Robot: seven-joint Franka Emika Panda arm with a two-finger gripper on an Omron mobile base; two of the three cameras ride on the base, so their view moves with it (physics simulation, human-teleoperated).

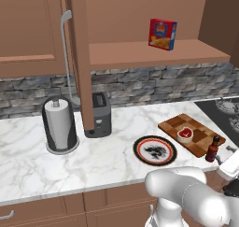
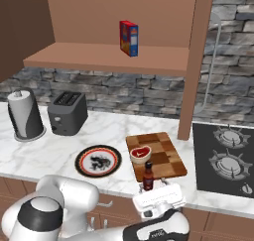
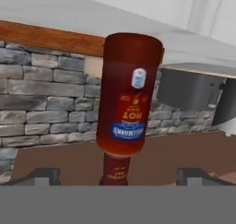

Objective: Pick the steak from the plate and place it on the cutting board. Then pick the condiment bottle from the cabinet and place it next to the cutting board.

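Up on the wall, the cabinet (image 2: 99,56) stands open, its shelf bearing a red and yellow box (image 2: 129,37). Below it the marble counter (image 1: 28,160) carries a paper towel holder (image 1: 59,125) at far left, a toaster (image 1: 99,115) beside it, and a stove (image 2: 225,158) at the right. The cutting board (image 2: 166,155) lies between the plate (image 2: 98,161) and the stove, with the steak (image 2: 140,153) resting on its left part; the plate is bare. The condiment bottle (image 2: 148,176) stands upright on the counter, at the board's near edge. The gripper (image 2: 158,199) sits just on the near side of the bottle, jaws spread wide and holding nothing; in the hand view the bottle (image 3: 129,98) stands centred between the finger tips, inverted because the hand is rolled over. Both placements look done, so I judge the coming move is a straight retreat away from the bottle without tipping it.
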